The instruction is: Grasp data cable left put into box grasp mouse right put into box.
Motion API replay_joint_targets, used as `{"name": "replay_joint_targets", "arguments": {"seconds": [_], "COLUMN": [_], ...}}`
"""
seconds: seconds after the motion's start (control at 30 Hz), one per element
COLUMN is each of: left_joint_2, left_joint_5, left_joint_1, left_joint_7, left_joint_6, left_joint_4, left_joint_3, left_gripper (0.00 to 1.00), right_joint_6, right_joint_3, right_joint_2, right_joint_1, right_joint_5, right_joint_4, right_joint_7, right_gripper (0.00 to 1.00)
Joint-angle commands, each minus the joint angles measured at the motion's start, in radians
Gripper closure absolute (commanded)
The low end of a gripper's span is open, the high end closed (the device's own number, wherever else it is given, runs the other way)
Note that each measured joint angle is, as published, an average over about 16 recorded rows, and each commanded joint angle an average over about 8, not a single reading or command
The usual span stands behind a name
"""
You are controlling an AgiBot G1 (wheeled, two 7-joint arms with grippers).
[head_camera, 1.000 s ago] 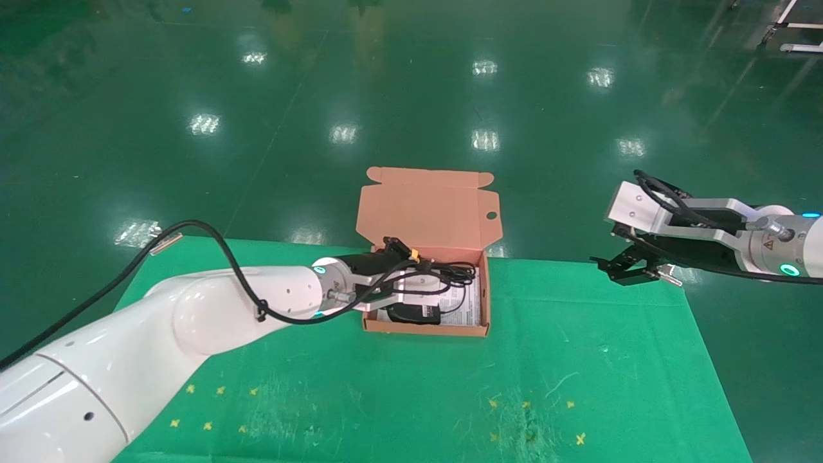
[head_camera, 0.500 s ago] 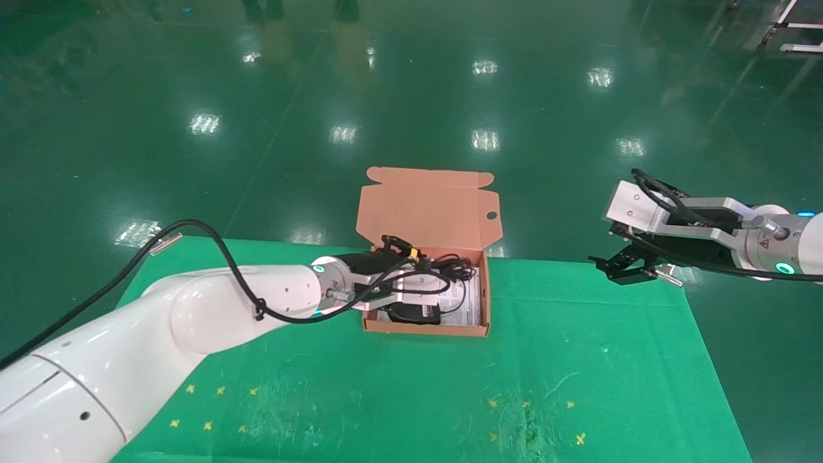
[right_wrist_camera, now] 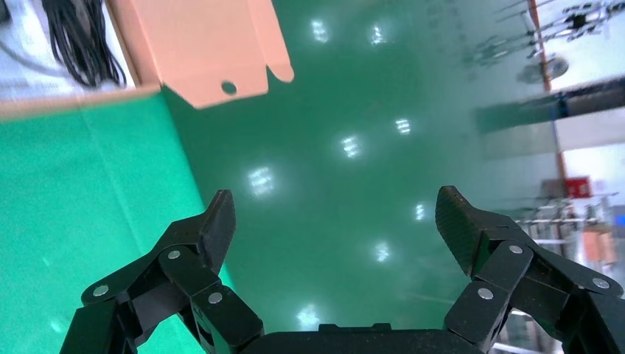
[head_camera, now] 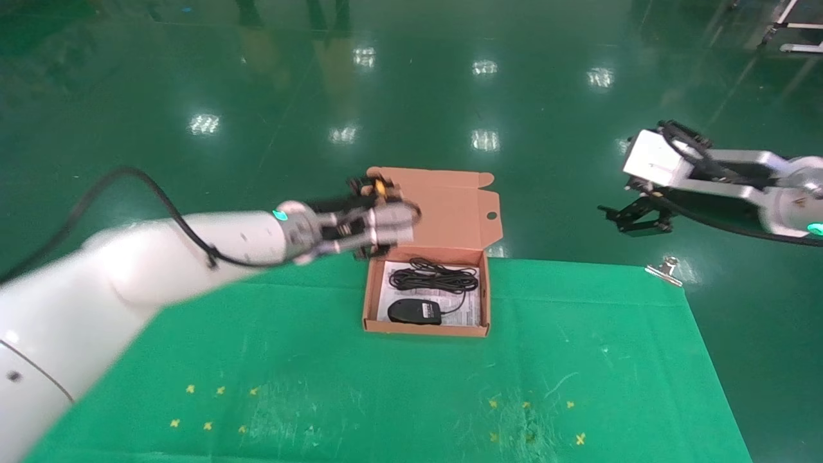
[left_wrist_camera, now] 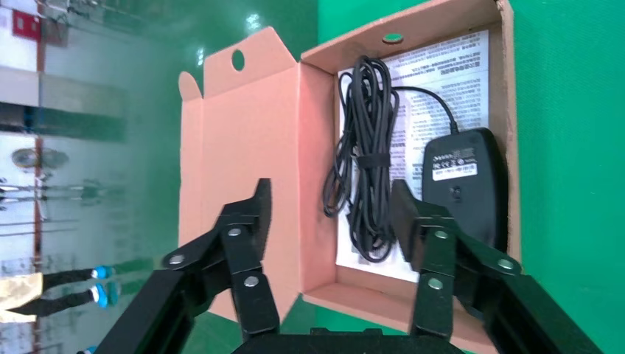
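Observation:
The orange-brown box stands open at the table's far edge, its lid upright. The data cable lies bundled in the far half of the box. The black mouse lies in the near half, label up. My left gripper hangs above the box's far-left corner, open and empty. In the left wrist view the gripper is spread above the cable and the mouse. My right gripper is open and empty, raised beyond the table's far right; the right wrist view also shows it.
A green cloth covers the table. A printed sheet lines the box floor. A metal clip sits at the cloth's far-right corner. Shiny green floor lies beyond the far edge. Small yellow crosses mark the near cloth.
My left gripper has lifted out of the box toward the far left, and the cable bundle stays inside. My right gripper has risen a little.

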Motion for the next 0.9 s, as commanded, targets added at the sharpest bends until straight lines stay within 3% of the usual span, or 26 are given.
{"name": "replay_joint_targets", "arguments": {"seconds": [0.03,0.37,0.9], "left_joint_2": [-0.019,-0.079,-0.238], "left_joint_5": [-0.011,-0.066,-0.312], "left_joint_1": [-0.026,-0.057,0.081], "left_joint_7": [-0.018,-0.071,-0.124], "left_joint_6": [0.0,0.037,0.29], "left_joint_4": [-0.007,-0.029,-0.166], "left_joint_3": [-0.015,-0.064,-0.248], "left_gripper": [0.0,0.0,0.0], "right_joint_6": [0.018,-0.005,-0.199], "right_joint_3": [0.01,0.023,0.213], "right_joint_2": [0.013,0.039,0.045], "right_joint_1": [0.011,0.012,-0.146], "right_joint_5": [-0.004,-0.01,0.256], "right_joint_4": [0.022,0.061,0.073], "right_joint_7": [-0.009,-0.04,-0.092], "right_gripper": [0.0,0.0,0.0]}}
